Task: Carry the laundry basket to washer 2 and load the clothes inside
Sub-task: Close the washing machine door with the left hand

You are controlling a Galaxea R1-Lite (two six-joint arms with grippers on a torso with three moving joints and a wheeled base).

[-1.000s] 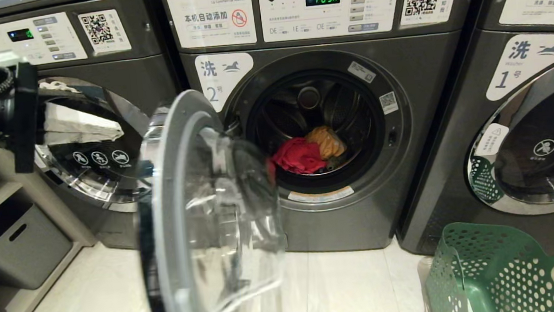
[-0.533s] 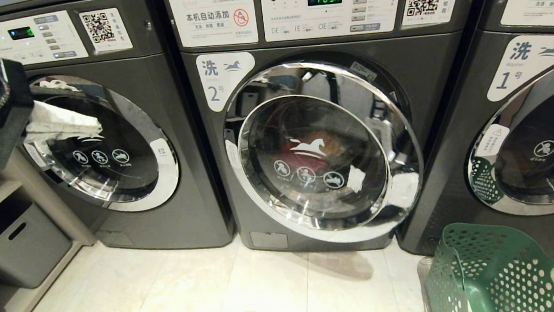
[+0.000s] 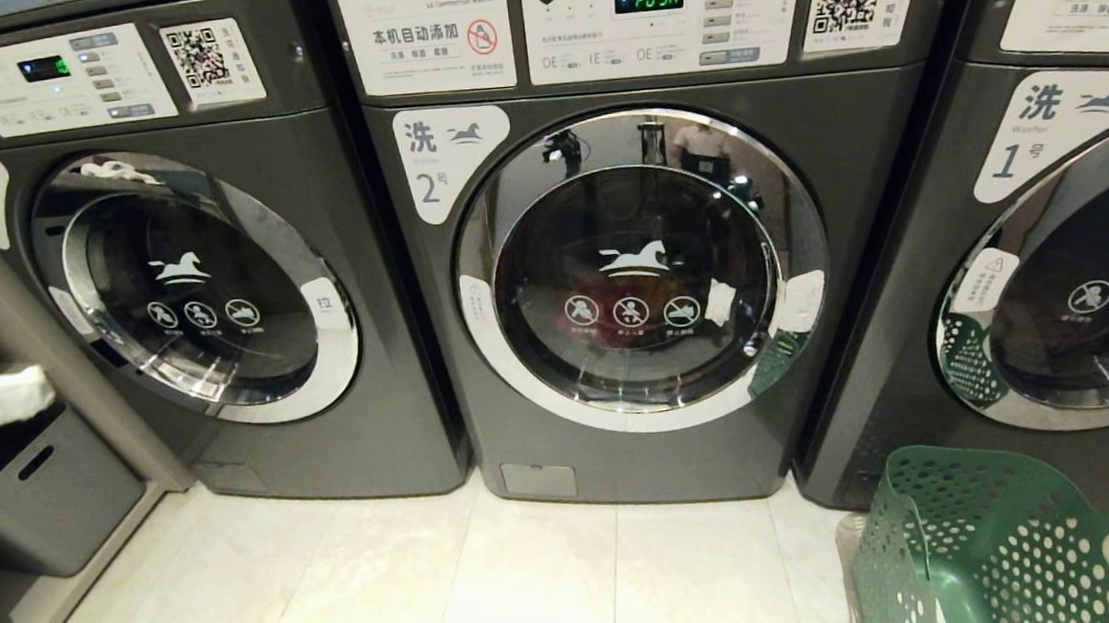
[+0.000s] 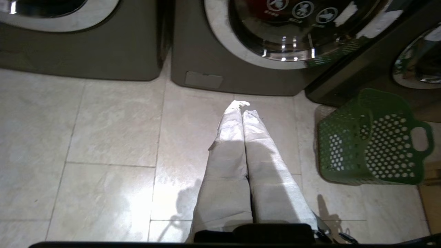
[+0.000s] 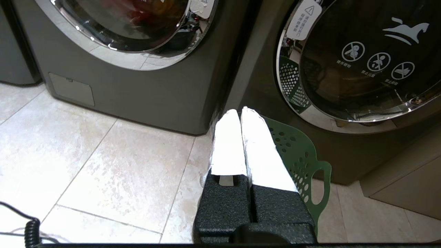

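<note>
The left gripper (image 4: pixel 242 106) is seen with its white-wrapped fingers (image 4: pixel 227 144) pressed together and nothing held between them; in the left wrist view it sits at centre frame, pointing down toward the floor tiles (image 4: pixel 110 120) in front of the machines. In the head view only its tip shows, at the left edge, mid-height. The right gripper (image 5: pixel 241 113) is likewise pinched together and empty, hanging at centre frame of its own view, just over the rim of the laundry basket (image 3: pixel 996 544).

The basket stands at the lower right of the head view, on the floor before the machine marked 1, and no garments are seen in it. Washer 2 (image 3: pixel 641 264) fills the centre of the head view with its door closed; the clothes (image 5: pixel 144 13) are glimpsed as red and orange behind the glass, at the top of the right wrist view.

The loading step is judged complete, with the door shut on the load. Little is judged to remain: the arms would be brought clear to a rest pose, with care taken not to knock the basket.
</note>
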